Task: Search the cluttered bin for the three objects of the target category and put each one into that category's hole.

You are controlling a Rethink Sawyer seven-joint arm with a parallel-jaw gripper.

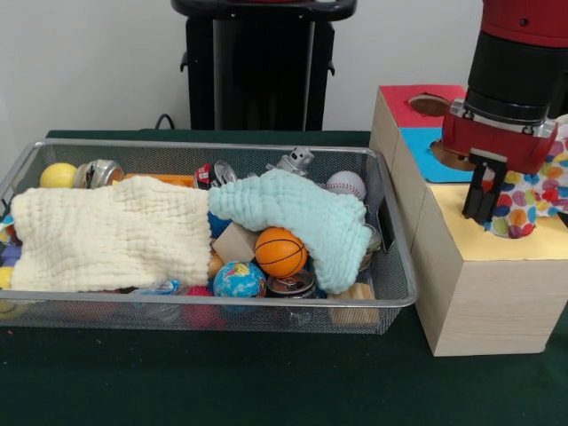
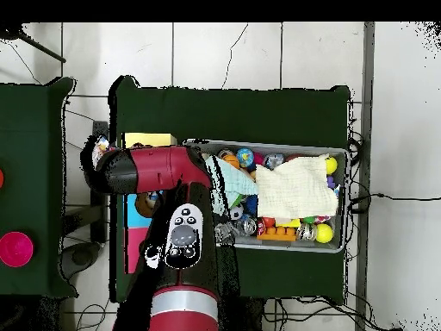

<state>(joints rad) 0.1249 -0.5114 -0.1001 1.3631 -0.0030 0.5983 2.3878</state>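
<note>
My gripper (image 1: 484,193) hangs over the yellow section (image 1: 475,247) of the wooden sorting box, close to the left of a polka-dot cloth (image 1: 532,191). That cloth hangs into the yellow section's hole, its lower end narrowing down at the box top. Whether the gripper touches it is unclear. In the wire bin (image 1: 213,145) lie a pale yellow cloth (image 1: 106,235) and a mint cloth (image 1: 293,209), draped over the clutter. In the overhead view the arm (image 2: 159,168) hides the gripper; both cloths (image 2: 297,188) (image 2: 232,181) show in the bin (image 2: 338,153).
The box top also has a blue section (image 1: 424,146) and a red section (image 1: 401,102) with a round hole (image 1: 429,104). The bin holds a basketball (image 1: 280,251), globe ball (image 1: 239,280), baseball (image 1: 346,184), yellow ball (image 1: 58,175), wood block (image 1: 235,241), tins (image 1: 293,284).
</note>
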